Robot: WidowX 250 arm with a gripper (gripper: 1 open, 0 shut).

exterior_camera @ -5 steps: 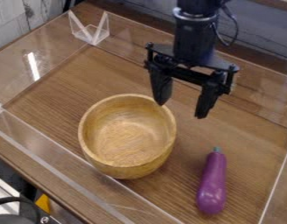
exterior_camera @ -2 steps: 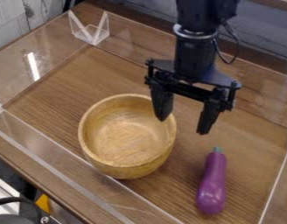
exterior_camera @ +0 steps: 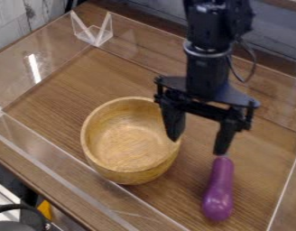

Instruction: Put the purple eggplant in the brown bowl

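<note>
A wooden table [exterior_camera: 66, 86] is seen with the open gripper [exterior_camera: 204, 124] poised over it, its fingers spread apart and nothing held between them. The purple eggplant [exterior_camera: 218, 191] is laid at the near right, outside the brown bowl [exterior_camera: 126, 146], which is set to its left. The bowl's right rim could be struck or shoved by the left-hand finger if the descent is begun too soon, since that finger is seen overlapping the rim. The eggplant could be nudged or rolled by a misaligned finger, its body being slim and rounded; if only the stem end is pinched, the glossy body could be tipped or dropped. Counted in view are one eggplant, one bowl, one gripper with two fingers, one clear angular object [exterior_camera: 93, 30] at the far left and one dark object [exterior_camera: 21, 215], partly cut off, at the near left.
</note>
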